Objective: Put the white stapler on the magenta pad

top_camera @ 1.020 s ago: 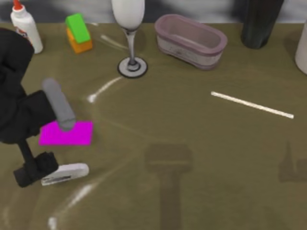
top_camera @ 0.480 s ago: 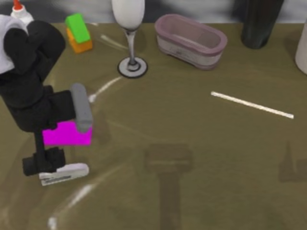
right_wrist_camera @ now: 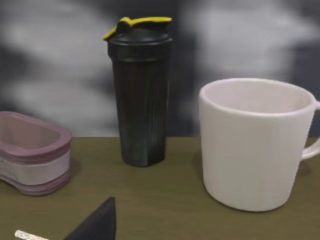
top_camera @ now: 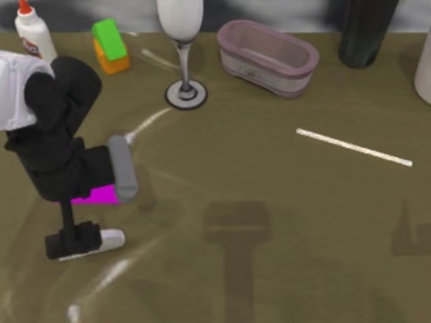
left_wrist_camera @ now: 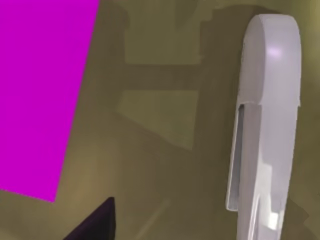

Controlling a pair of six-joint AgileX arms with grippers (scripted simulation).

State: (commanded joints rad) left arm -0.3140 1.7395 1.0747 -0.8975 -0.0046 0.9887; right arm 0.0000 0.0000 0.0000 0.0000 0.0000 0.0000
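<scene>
The white stapler (top_camera: 109, 238) lies flat on the table at the front left, its rounded end toward the right. Its other end is hidden under my left gripper (top_camera: 73, 243), which hangs open right above it. In the left wrist view the stapler (left_wrist_camera: 267, 125) runs lengthwise beside one dark fingertip (left_wrist_camera: 97, 222), with nothing held. The magenta pad (top_camera: 98, 195) lies just behind the stapler and is mostly covered by my left arm; it fills a corner of the wrist view as the magenta pad (left_wrist_camera: 40, 90). My right arm is parked out of the top view, showing only one fingertip (right_wrist_camera: 100, 222).
Along the back stand a glue bottle (top_camera: 35, 37), a green-and-orange block (top_camera: 110, 46), a wine glass (top_camera: 185, 93), a pink tub (top_camera: 267, 58), a dark shaker bottle (top_camera: 367, 30) and a white mug (right_wrist_camera: 255, 145). A thin white stick (top_camera: 353, 147) lies at mid right.
My left arm has swung rightward, and its gripper has shifted from beside the stapler's left end to over it. The arm now covers more of the pad. The stapler has not moved.
</scene>
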